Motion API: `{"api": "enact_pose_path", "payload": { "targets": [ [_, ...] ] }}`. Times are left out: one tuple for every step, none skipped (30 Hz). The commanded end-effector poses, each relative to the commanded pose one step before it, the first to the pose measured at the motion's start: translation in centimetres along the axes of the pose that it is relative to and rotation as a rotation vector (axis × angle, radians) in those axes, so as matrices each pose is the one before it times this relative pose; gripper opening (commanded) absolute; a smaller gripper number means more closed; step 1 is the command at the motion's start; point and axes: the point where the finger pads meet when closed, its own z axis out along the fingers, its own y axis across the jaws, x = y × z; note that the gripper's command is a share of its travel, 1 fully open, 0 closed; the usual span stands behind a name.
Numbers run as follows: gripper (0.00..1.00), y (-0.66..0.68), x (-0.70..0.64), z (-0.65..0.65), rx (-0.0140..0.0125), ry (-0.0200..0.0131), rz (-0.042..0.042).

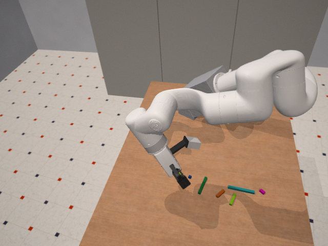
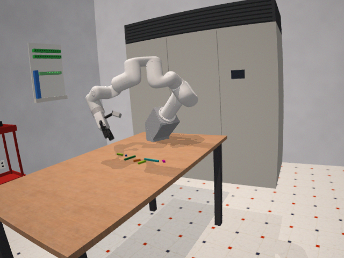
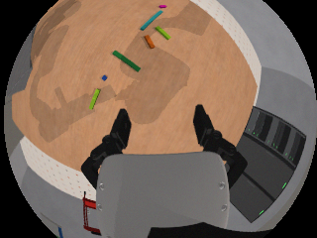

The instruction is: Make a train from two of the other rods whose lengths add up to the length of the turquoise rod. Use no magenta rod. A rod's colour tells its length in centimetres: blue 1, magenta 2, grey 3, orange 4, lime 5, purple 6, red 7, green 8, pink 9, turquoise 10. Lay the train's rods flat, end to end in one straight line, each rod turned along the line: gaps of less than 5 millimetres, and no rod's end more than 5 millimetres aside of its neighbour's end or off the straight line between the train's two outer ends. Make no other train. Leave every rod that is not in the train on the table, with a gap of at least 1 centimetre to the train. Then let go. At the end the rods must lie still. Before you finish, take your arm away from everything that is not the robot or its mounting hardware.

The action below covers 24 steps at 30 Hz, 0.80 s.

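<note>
The turquoise rod lies flat on the table. Near it lie a magenta rod, a lime rod, an orange rod, a green rod and a small blue rod. A second lime rod lies apart at the left, mostly hidden behind the gripper in the top view. My gripper is open and empty, high above the table near that second lime rod.
The arm's grey base block stands at the back of the table. The left table edge is close to the gripper. A red rack stands beyond the table's left side.
</note>
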Motion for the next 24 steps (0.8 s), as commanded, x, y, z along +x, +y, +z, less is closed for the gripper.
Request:
{"api": "enact_pose_path", "payload": {
  "targets": [
    [1.00, 0.039, -0.050, -0.189, 0.00110, -0.00618, 0.00303],
    [1.00, 0.000, 0.000, 0.000, 0.00000, 0.00000, 0.00000],
    [1.00, -0.549, -0.024, 0.578, 0.00897, -0.03211, 0.09643],
    [1.00, -0.375, -0.009, 0.355, 0.00531, -0.02041, 0.06092],
    [1.00, -0.044, -0.002, 0.040, 0.00059, -0.00234, 0.00696],
    [1.00, -0.125, -0.004, 0.111, 0.00163, -0.00653, 0.01939],
    [1.00, -0.051, -0.002, 0.045, 0.00065, -0.00264, 0.00782],
    [1.00, 0.000, 0.000, 0.000, 0.00000, 0.00000, 0.00000],
    [1.00, 0.000, 0.000, 0.000, 0.00000, 0.00000, 0.00000],
    [1.00, 0.000, 0.000, 0.000, 0.00000, 0.00000, 0.00000],
    [1.00, 0.000, 0.000, 0.000, 0.00000, 0.00000, 0.00000],
    [1.00, 0.000, 0.000, 0.000, 0.00000, 0.00000, 0.00000],
    [1.00, 0.000, 0.000, 0.000, 0.00000, 0.00000, 0.00000],
    [1.00, 0.000, 0.000, 0.000, 0.00000, 0.00000, 0.00000],
    [1.00, 0.000, 0.000, 0.000, 0.00000, 0.00000, 0.00000],
    [1.00, 0.000, 0.000, 0.000, 0.00000, 0.00000, 0.00000],
    [1.00, 0.000, 0.000, 0.000, 0.00000, 0.00000, 0.00000],
    [1.00, 0.000, 0.000, 0.000, 0.00000, 0.00000, 0.00000],
    [1.00, -0.647, 0.000, 0.515, 0.00740, -0.03176, 0.09328],
    [1.00, -0.481, -0.009, 0.338, 0.00470, -0.02209, 0.06388],
    [1.00, -0.054, -0.003, 0.036, 0.00050, -0.00243, 0.00698],
    [1.00, -0.154, -0.007, 0.100, 0.00136, -0.00681, 0.01946],
    [1.00, -0.005, 0.000, 0.003, 0.00005, -0.00024, 0.00068],
    [1.00, 0.000, 0.000, 0.000, 0.00000, 0.00000, 0.00000]
  ]
}}
